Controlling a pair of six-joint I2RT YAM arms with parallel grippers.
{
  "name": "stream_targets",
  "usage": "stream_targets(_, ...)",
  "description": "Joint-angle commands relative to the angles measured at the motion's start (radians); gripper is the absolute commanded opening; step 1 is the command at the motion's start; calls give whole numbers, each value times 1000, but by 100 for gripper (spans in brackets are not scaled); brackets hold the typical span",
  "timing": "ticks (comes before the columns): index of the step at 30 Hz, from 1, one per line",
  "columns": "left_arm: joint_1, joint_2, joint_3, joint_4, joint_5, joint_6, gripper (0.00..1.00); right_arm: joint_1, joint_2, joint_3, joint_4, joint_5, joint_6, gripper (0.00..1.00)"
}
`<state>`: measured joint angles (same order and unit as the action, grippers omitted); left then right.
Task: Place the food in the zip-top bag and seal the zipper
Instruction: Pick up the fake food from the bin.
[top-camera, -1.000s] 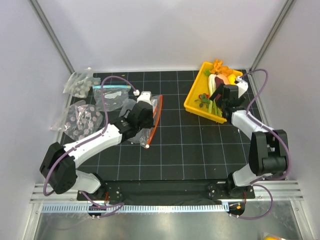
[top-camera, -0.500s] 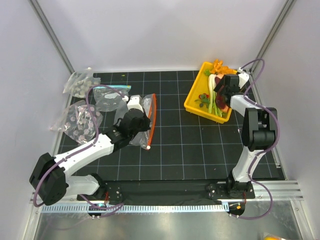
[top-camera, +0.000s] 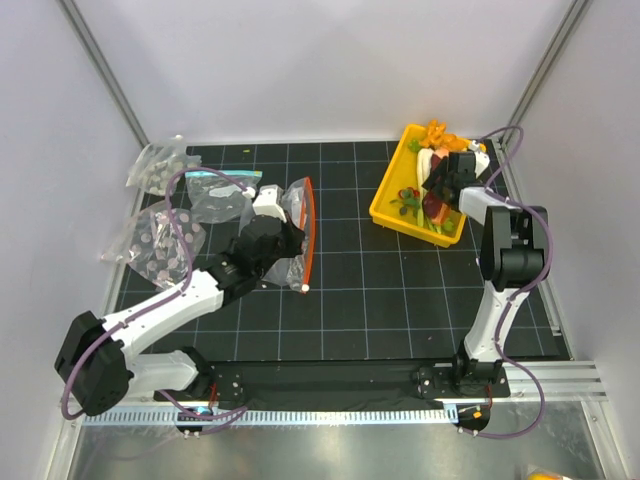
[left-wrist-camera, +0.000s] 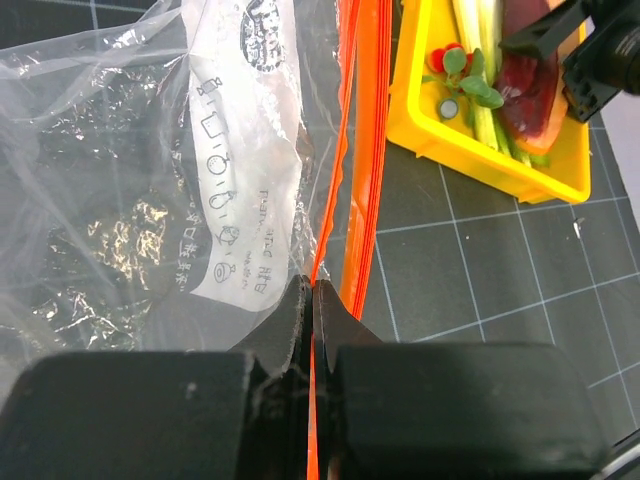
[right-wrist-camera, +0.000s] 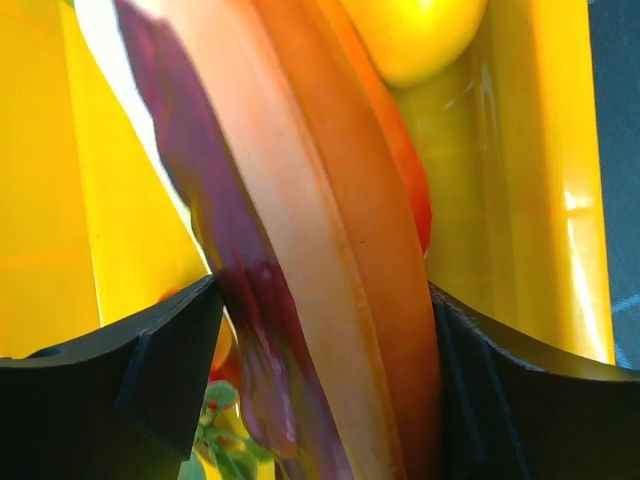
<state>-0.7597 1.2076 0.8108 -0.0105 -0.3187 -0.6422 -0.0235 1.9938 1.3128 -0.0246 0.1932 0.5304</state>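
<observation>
The zip-top bag (top-camera: 293, 212) is clear and crinkly and lies left of centre on the black mat. Its orange-red zipper (top-camera: 311, 230) runs along its right edge. My left gripper (top-camera: 283, 247) is shut on one lip of the zipper (left-wrist-camera: 335, 170), pinching it between the fingertips (left-wrist-camera: 312, 285). The food sits in a yellow tray (top-camera: 385, 205) at the back right. My right gripper (top-camera: 445, 190) is down in the tray, closing on the dark-red slab (right-wrist-camera: 320, 300), which has tan and orange layers. The slab also shows in the left wrist view (left-wrist-camera: 528, 85).
Orange carrot pieces (top-camera: 437, 130) and red and green bits (top-camera: 407, 197) lie in the tray. A clear bag with a light-blue strip (top-camera: 215, 185) and two bags of grey dotted pieces (top-camera: 160, 165) (top-camera: 158, 240) lie at the left.
My right gripper has swung back into the tray and is closing on the dark-red slab. My left arm has shifted, lifting the bag's zipper edge slightly.
</observation>
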Motion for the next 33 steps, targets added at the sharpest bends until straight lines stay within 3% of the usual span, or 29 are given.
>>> stream_targets(1, -1, -52, -2, 52, -22, 26, 0, -4, -120, -70, 14, -28, 19, 79)
stream_targets(3, -1, -63, -4, 44, -31, 36, 0, -3, -170, -122, 20, -21, 20, 75)
stream_targets(4, -1, -69, -5, 44, -36, 36, 0, -3, -218, -139, 52, -17, 22, 69)
stream_targets(7, -1, -66, -2, 43, -45, 44, 0, -1, -288, -191, 75, -23, 36, 32)
stream_targets(8, -1, -57, -1, 43, -45, 44, 0, -1, -327, -201, 80, -56, 45, 25)
stream_targets(15, -3, -16, 53, 14, -13, 72, 0, 23, -483, -274, 69, -87, 75, 25)
stream_targets(25, -3, 13, 76, -22, -10, 104, 0, 313, -774, -469, 83, -234, 53, 25)
stream_targets(29, -4, 35, 90, -32, -13, 122, 0, 369, -895, -546, 92, -322, 56, 25)
stream_targets(33, -4, 50, 97, -36, -42, 144, 0, 381, -992, -639, 143, -454, 63, 10)
